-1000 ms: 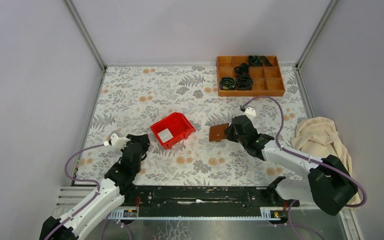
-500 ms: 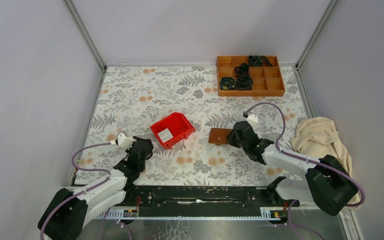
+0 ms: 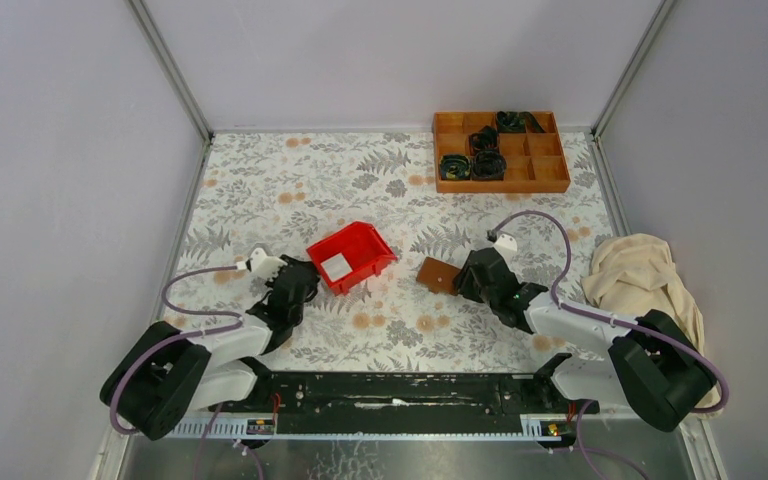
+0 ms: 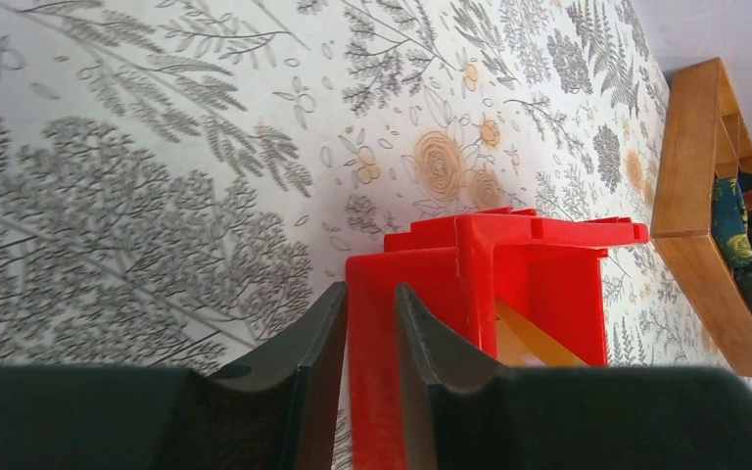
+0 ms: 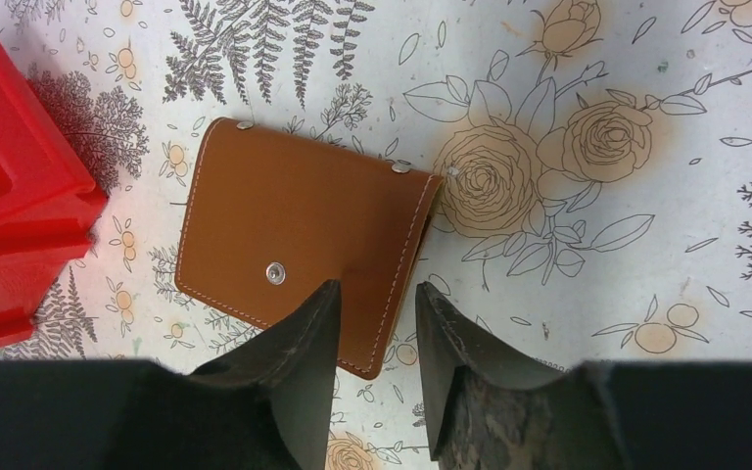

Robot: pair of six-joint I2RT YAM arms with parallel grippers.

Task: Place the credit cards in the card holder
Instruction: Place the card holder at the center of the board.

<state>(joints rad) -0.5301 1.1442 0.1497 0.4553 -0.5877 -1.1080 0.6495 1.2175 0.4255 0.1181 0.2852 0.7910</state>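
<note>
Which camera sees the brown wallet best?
The right wrist view: the brown wallet lies flat and closed, filling the middle, snap stud showing. The top external view shows it small, beside the right end effector. The left wrist view has the red bin instead.

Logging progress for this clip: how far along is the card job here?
Nothing done: the white card and gold card lie in the red bin. In hand: left gripper is empty, pushing against the bin's wall; right gripper, open, straddles the brown wallet edge. Left: both cards into the wallet.

red bin [image 3: 367, 244] mid-table | wooden tray [image 3: 501, 186] far right | cloth [image 3: 640, 275] right edge
</note>
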